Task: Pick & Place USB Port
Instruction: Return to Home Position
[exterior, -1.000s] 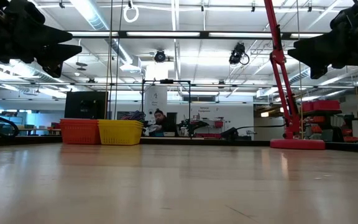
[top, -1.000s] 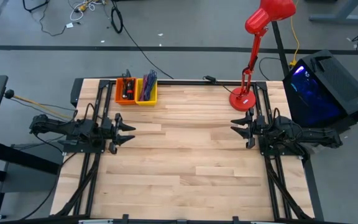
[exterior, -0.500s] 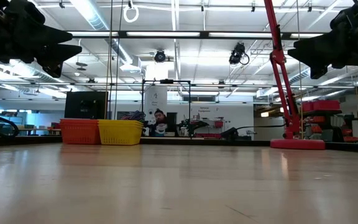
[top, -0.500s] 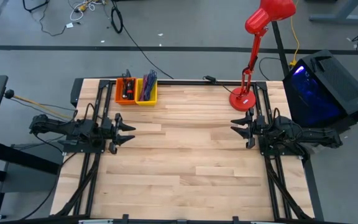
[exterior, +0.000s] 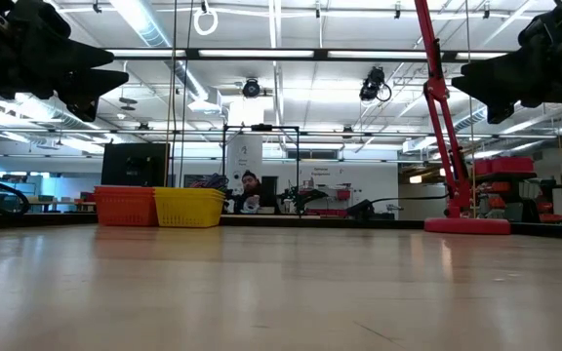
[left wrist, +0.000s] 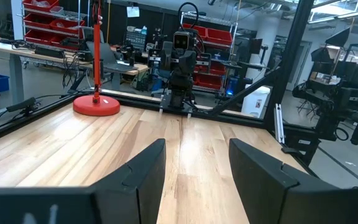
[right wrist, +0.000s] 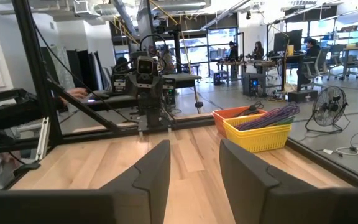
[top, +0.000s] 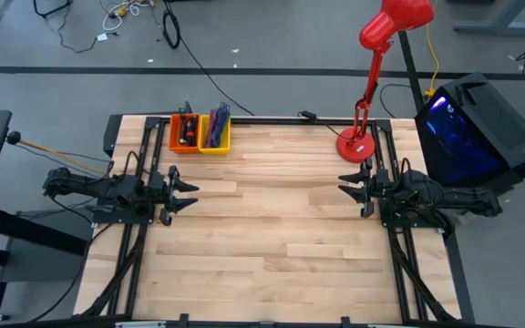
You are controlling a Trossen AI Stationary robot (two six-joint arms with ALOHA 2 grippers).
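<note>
While both arms sit drawn in at the side edges of the tabletop (top: 272, 264), the left end effector (top: 188, 193) and the right end effector (top: 347, 189) each hover above the wood, fingers (left wrist: 143, 180) spread and nothing between them. Little looks at stake, as I judge it. Farther off on the left, the orange bin (exterior: 125, 206) stands touching a yellow bin (exterior: 190, 207). Dark shapes inside the orange one are probably the black USB cable (top: 187, 133), though the overhead view is too coarse to be sure. A loop draped over the rim could slide out. At the far right, the red lamp (top: 356, 146) stands with its base just beyond the right arm, so a stray swing there could knock it.
</note>
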